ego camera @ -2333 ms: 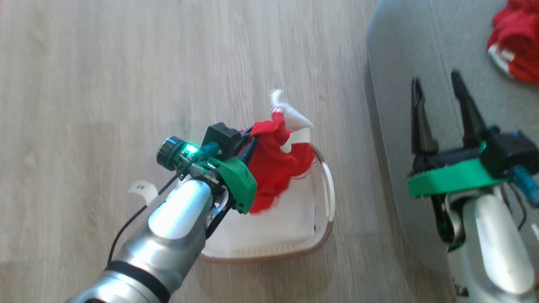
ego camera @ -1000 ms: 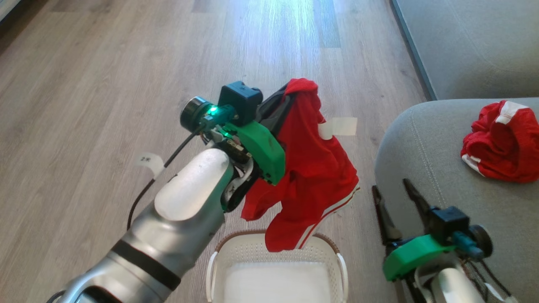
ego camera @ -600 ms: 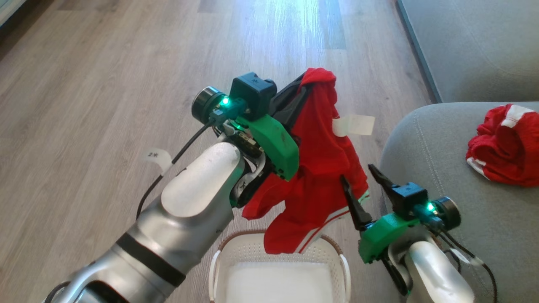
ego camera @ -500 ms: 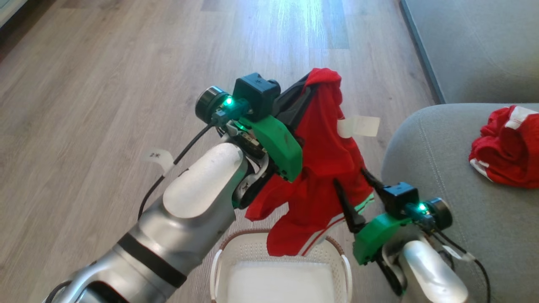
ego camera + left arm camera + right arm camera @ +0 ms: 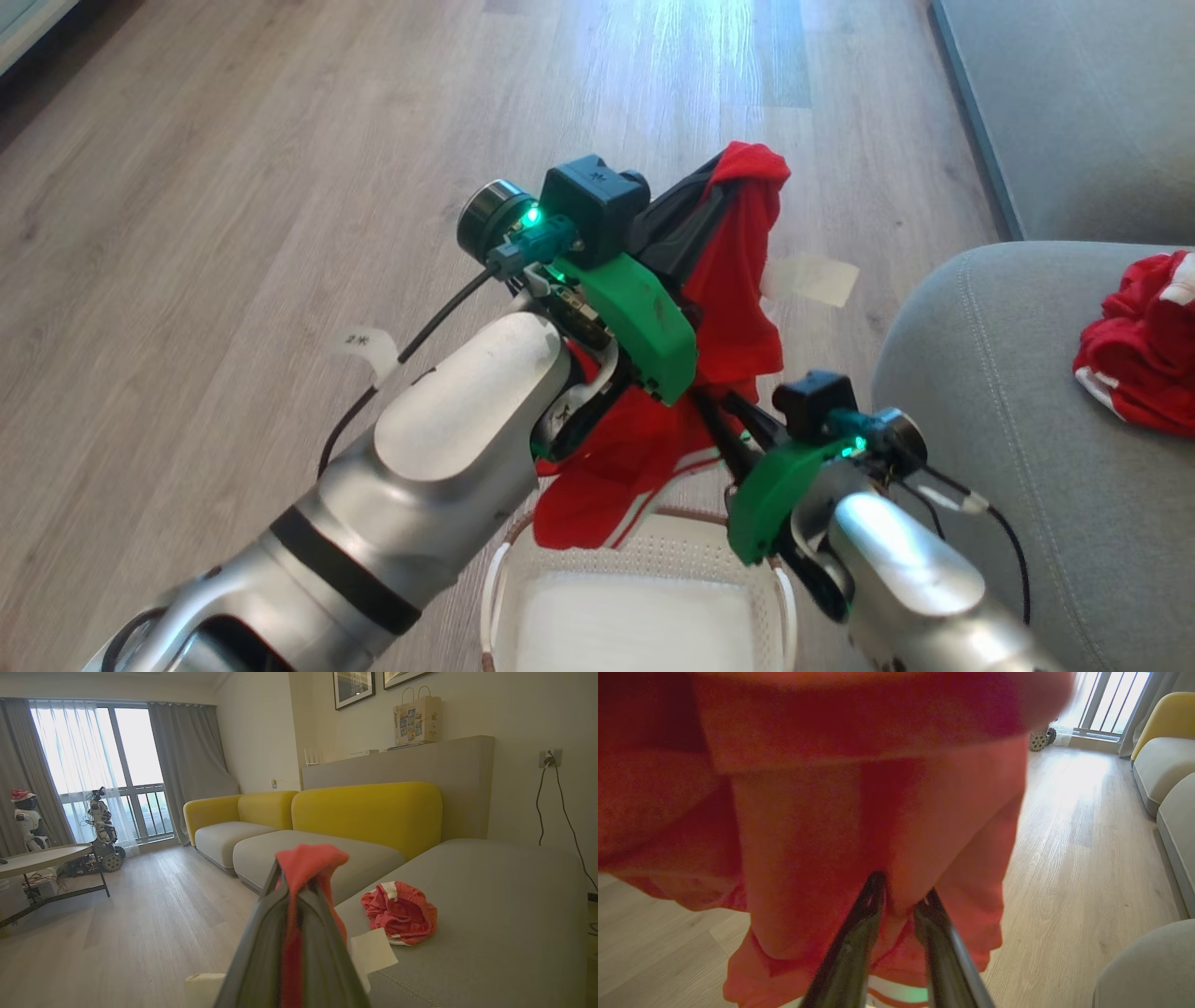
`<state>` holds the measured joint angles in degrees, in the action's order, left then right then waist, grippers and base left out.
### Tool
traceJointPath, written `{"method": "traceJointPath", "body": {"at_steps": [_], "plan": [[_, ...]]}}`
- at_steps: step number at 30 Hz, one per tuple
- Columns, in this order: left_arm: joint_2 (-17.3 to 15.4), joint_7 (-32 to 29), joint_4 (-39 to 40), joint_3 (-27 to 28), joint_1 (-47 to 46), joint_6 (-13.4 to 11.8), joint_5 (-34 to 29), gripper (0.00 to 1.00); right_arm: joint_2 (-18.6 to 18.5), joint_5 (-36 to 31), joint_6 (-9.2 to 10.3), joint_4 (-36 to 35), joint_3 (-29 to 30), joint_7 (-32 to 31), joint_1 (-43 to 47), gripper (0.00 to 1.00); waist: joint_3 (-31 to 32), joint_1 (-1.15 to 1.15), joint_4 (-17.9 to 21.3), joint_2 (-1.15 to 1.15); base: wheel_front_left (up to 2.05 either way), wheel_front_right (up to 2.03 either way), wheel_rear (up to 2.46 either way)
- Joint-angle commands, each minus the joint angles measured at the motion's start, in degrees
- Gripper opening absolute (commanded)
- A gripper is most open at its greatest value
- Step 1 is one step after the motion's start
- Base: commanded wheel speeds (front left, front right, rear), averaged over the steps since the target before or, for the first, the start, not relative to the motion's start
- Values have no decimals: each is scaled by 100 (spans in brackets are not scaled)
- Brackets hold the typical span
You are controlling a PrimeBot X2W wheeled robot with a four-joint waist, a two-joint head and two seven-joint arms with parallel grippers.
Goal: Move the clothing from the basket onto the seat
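Red garment (image 5: 738,308) hung in mid-air above the basket (image 5: 653,553).
The left gripper (image 5: 724,179) was clamped on its top edge; lower down, the right gripper (image 5: 903,889) had its fingers nearly together with cloth between them, though whether it gripped I couldn't tell. Rightward, a second red garment (image 5: 1134,364) lay on the seat (image 5: 980,420).

A garment (image 5: 738,299) is held up by the left gripper (image 5: 724,187) above the basket (image 5: 497,583). Its lower folds are met by the right gripper (image 5: 721,422), seemingly closed on them. To the right, a second garment (image 5: 1139,364) is seen on the seat (image 5: 980,420)
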<state>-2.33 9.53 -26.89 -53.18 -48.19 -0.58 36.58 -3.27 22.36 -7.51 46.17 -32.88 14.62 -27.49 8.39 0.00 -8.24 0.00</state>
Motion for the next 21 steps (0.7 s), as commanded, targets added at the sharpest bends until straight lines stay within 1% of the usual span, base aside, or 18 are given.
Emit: {"method": "traceJointPath", "body": {"at_steps": [1,9,13,17,18,19,20,21], "plan": [[-55,59,164,198,-466,-53,55,0,39,62,2,-91,-97,38,-379,0,-11,0,-18,0,0,0,0],[-134,91,-90,287,-335,-126,198,0,-10,99,2,-57,-99,38,-522,0,-63,0,-19,0,0,0,0],[-190,133,-219,340,-248,-136,265,0,-90,36,2,-162,46,38,-505,0,-93,0,48,0,0,0,0],[-229,211,-353,378,-91,-128,345,0,-222,-92,2,-414,364,38,-515,0,-139,0,177,0,0,0,0],[-231,246,-369,396,-44,-128,367,13,-254,-130,2,-486,455,38,-521,0,-153,0,215,0,0,0,0],[-229,282,-381,418,13,-132,394,31,-282,-170,2,-553,546,38,-531,0,-165,0,258,0,0,0,0],[-225,317,-388,436,70,-141,413,47,-308,-217,2,-622,627,38,-545,0,-177,0,302,0,0,0,0],[-221,351,-395,453,132,-154,430,75,-331,-261,2,-685,696,38,-563,0,-192,0,346,0,0,0,0]]}}
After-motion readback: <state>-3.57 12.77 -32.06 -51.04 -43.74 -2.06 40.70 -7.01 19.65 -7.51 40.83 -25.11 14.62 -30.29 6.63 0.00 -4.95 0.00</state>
